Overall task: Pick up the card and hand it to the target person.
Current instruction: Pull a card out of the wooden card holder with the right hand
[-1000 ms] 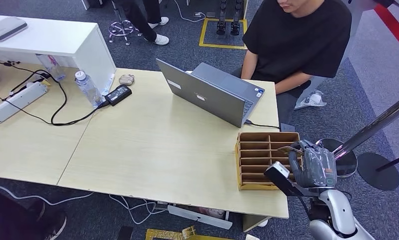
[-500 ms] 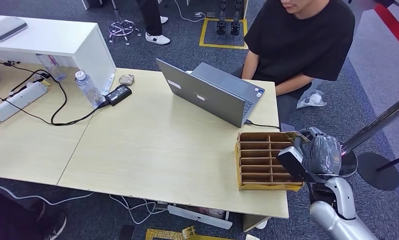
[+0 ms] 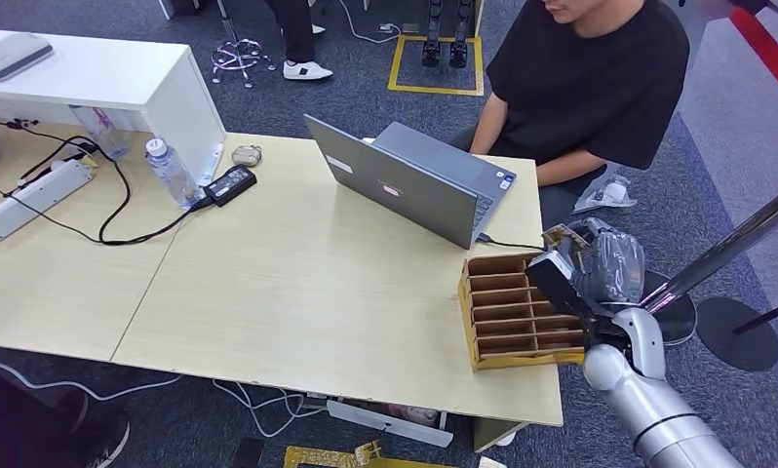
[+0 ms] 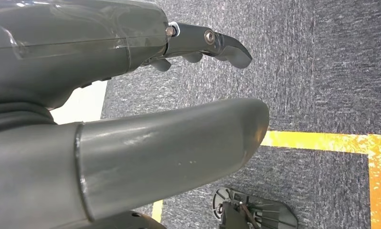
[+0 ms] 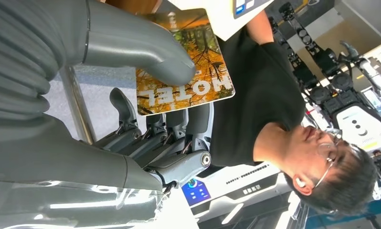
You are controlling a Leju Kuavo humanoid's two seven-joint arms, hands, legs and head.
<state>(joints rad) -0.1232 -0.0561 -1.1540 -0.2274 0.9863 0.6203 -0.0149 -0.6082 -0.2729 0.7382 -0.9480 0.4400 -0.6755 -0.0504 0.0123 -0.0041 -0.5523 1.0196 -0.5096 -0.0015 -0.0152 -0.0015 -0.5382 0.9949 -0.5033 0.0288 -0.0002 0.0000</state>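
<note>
Card point(image 5: 184, 67), printed with autumn trees and the word HOTEL, is pinched between the thumb and fingers of the right hand point(image 3: 600, 268), which is raised just past the far right corner of the cardboard organizer point(image 3: 512, 312). Beyond the organizer, a person point(image 3: 585, 78) in a black shirt is seated behind an open laptop point(image 3: 414, 180). Nothing is held by the left hand point(image 4: 131, 119), its fingers parted above grey carpet.

One card point(image 5: 184, 62), one laptop point(image 3: 414, 180), two water bottles point(image 3: 171, 172), one compartment box point(image 3: 512, 310), one seated person point(image 3: 585, 83)
</note>
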